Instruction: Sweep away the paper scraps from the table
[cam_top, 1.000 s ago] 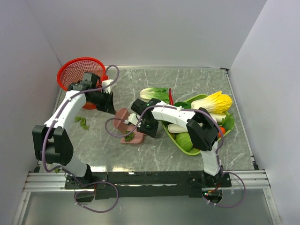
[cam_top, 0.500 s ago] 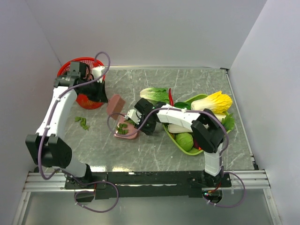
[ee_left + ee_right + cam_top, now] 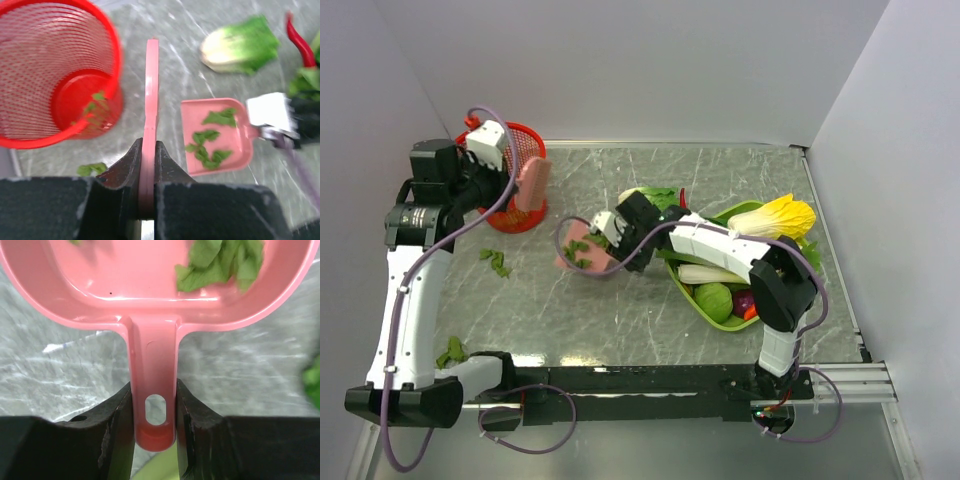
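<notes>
Left fingers [image 3: 131,165]: clamped on pink paddle [image 3: 151,100], beside red basket [image 3: 112,55], bench's [image 3: 640,330] far-left corner.
Right fingers [image 3: 117,420]: gripping dustpan [image 3: 150,285] handle.
Paper scraps [image 3: 220,262]: in dustpan; left wrist alone shows some inside basket; top view, others by bench's left edge.

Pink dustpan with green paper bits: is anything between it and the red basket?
Yes: the flat pink scraper, held by the left gripper, stands between the pink plastic dustpan and the red mesh basket.
</notes>
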